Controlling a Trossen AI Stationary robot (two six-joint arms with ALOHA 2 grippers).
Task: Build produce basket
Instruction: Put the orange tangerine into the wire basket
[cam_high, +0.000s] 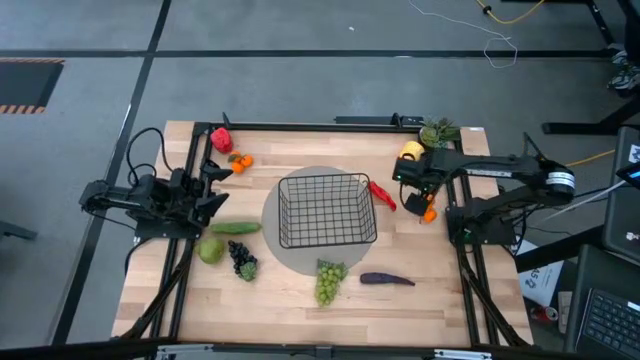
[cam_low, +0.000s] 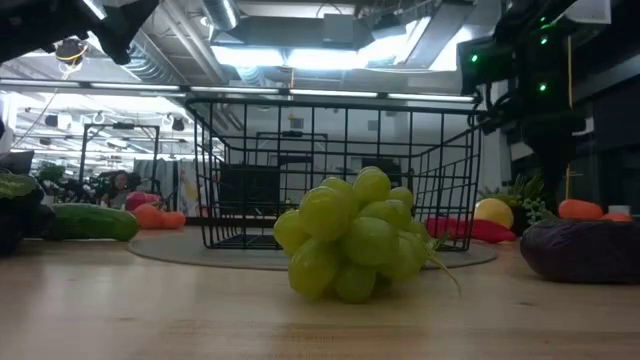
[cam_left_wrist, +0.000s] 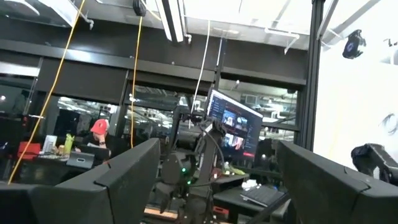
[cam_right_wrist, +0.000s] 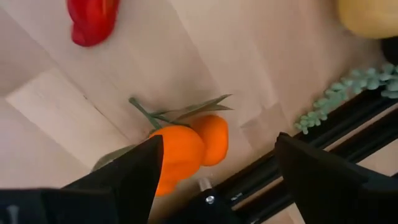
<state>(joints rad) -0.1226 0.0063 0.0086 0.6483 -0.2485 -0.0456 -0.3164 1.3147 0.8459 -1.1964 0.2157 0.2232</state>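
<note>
The black wire basket (cam_high: 325, 208) stands empty on a grey round mat in the middle of the table. Around it lie a red chili (cam_high: 383, 195), a yellow pear (cam_high: 411, 150), a pair of oranges with leaves (cam_right_wrist: 186, 149), green grapes (cam_low: 355, 245), an eggplant (cam_high: 386, 279), purple grapes (cam_high: 243, 262), a green apple (cam_high: 210, 250), a cucumber (cam_high: 236, 228), a red pepper (cam_high: 221, 140) and more oranges (cam_high: 240, 160). My right gripper (cam_right_wrist: 214, 180) is open, pointing down above the pair of oranges at the right, without touching them. My left gripper (cam_left_wrist: 214, 180) is open and empty, tilted upward at the table's left.
A small green plant (cam_high: 438, 130) stands at the far right corner. A black frame rail (cam_right_wrist: 348, 124) runs close beside the right oranges. The grey mat (cam_high: 275, 250) lies under the basket. People and monitors show in the room behind.
</note>
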